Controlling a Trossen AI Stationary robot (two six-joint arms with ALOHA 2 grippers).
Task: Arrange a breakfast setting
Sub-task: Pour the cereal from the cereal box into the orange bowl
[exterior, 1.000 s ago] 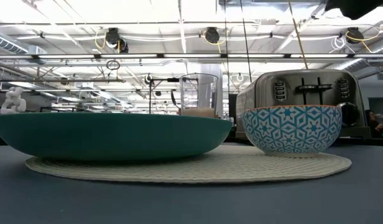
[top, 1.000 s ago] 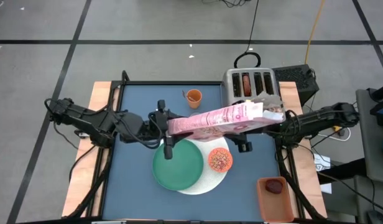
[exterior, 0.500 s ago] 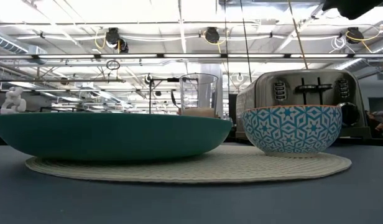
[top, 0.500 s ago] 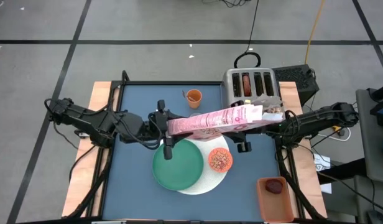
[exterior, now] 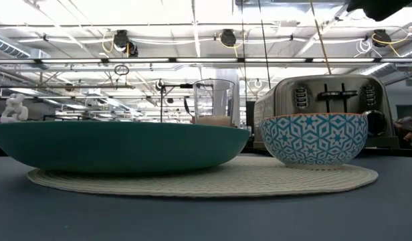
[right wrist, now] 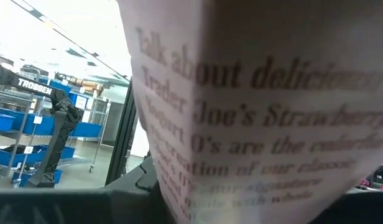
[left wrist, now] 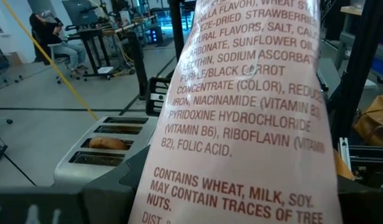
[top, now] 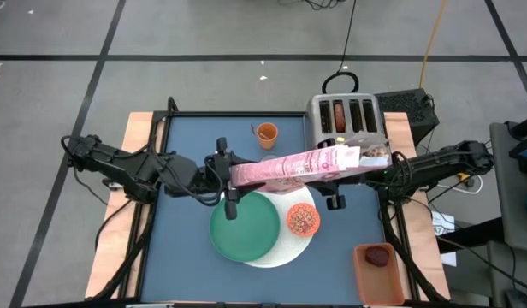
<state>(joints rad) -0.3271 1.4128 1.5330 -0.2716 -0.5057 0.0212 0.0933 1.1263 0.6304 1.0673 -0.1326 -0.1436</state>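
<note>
I see the long pink printed cardboard cereal box (top: pixel 302 167) lying on its side in the air above the table's middle, one end at each gripper, over the far rim of the green round plate (top: pixel 245 228). My left gripper (top: pixel 228 175) has the box's 9 o'clock end; the left wrist view is filled by its ingredient panel (left wrist: pixel 241 118), and the fingers look clamped on it. My right gripper (top: pixel 353 169) is at the box's 3 o'clock end, where the open top flaps show; its wrist view shows mostly blurred print (right wrist: pixel 260 124), and I cannot tell how its fingers stand.

The plate rests on the large white woven round mat (top: pixel 285 250) at 6 o'clock from the box. On the same mat, at the plate's 3 o'clock, sits the small bowl with an orange inside and a blue-and-white patterned outside (exterior: pixel 314 138), holding cereal. The small orange cup (top: pixel 266 133) stands at 12 o'clock of the box's left half. The silver metal four-slot toaster (top: pixel 347 118) stands at the table's far right, with a brown piece in one of its slots. At 5 o'clock, on the blue surface, an orange rectangular tray (top: pixel 364 274) holds the dark-red fruit (top: pixel 378 256).
</note>
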